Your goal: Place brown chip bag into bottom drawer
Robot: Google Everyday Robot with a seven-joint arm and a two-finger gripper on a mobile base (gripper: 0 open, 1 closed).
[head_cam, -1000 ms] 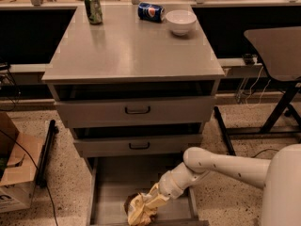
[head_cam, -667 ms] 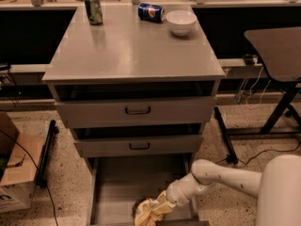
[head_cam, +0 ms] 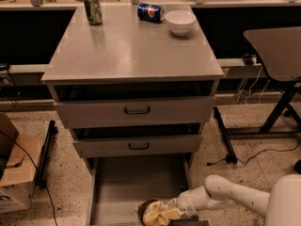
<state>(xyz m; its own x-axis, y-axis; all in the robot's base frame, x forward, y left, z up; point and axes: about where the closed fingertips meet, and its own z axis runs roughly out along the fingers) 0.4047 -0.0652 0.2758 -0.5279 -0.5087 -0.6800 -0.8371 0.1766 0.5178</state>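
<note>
On my feed the gripper (head_cam: 175, 210) sits low at the front edge of the bottom drawer (head_cam: 127, 182), reaching in from the right on the end of the white arm (head_cam: 230, 197). It is opening to let go of the brown chip bag (head_cam: 153, 213): the bag's crumpled end is bunched right into the gripper's tip. The bag lies at the front of the pulled-out drawer, right of centre, with its dark brown end pointing left and its pale yellow folds nearest the gripper. I cannot tell whether the bag rests on the drawer floor or hangs just above it (the bottom of my view cuts it off). Behind the bag the drawer's flat grey floor runs back under the cabinet.

Above it, the middle drawer (head_cam: 103, 146) and the top drawer (head_cam: 94, 113) each stand slightly ajar, each with a black loop handle at its centre. On the grey cabinet top (head_cam: 131, 46), along the far edge, a green can (head_cam: 92, 8) stands upright at the left, a blue Pepsi can (head_cam: 150, 12) lies on its side, and a white bowl (head_cam: 180, 21) sits just beside it on the right. A cardboard box (head_cam: 16, 173) is on the speckled floor (head_cam: 66, 182) to the left, and a grey side table (head_cam: 277, 46) stands to the right.
</note>
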